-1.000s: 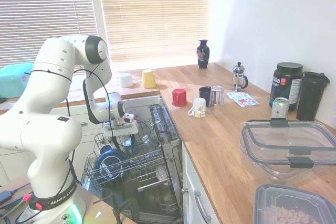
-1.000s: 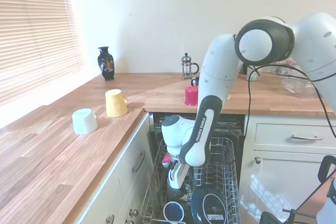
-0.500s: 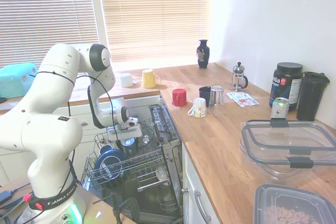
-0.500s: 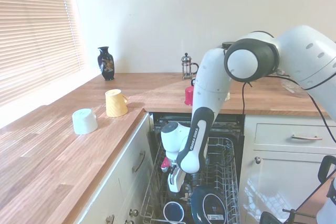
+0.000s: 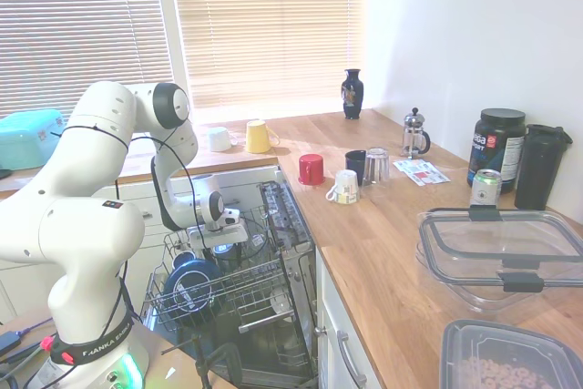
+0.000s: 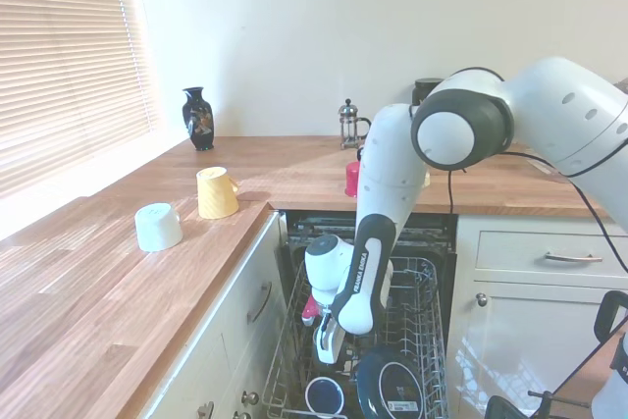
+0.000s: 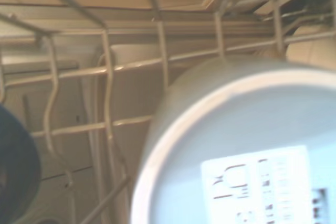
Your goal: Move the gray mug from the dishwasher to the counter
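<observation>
Mug (image 7: pixel 247 145) sits upside down in the dishwasher's rack (image 6: pixel 417 291), right under my gripper (image 6: pixel 329 348); the wrist view shows its pale base ring and a printed label very close. I judge this the reach-and-grasp step: I am low over the mug but have not lifted it. Whether my fingers are apart or closed on it I cannot tell, since the rack and my own wrist hide them in both outside views. Next I need a firm hold on the wall or rim, then a straight lift clear of the wires before swinging up to the counter (image 5: pixel 383 243), above and to one side. My arm folds down steeply, elbow high, wrist pointing into the rack. A blue bowl (image 6: pixel 388 390) stands just beside me.
</observation>
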### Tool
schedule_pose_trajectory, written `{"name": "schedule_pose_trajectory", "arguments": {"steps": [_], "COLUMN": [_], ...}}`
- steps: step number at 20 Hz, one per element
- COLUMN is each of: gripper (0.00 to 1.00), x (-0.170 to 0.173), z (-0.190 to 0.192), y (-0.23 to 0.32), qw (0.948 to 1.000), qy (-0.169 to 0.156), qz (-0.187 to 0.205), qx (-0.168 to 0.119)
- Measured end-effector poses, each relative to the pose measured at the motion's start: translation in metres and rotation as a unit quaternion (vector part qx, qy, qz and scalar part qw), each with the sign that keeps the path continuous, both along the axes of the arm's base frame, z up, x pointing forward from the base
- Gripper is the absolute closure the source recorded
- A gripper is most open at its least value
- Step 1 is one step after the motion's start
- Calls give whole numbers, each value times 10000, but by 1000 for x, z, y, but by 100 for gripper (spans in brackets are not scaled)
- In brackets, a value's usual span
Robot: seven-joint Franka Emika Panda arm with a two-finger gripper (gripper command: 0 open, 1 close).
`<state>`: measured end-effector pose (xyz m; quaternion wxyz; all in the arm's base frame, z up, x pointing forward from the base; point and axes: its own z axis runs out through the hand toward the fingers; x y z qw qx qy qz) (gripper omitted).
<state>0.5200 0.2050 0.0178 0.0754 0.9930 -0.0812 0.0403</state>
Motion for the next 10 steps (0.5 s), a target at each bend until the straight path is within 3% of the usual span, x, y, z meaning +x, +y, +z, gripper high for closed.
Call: {"name": "schedule_pose_trajectory", "arguments": {"steps": [10], "gripper": [100], "x": [-6], "z": [-17], "y": [-3], "qw": [10000], "qy": [-43], "qz": [54], "qx": [15]}}
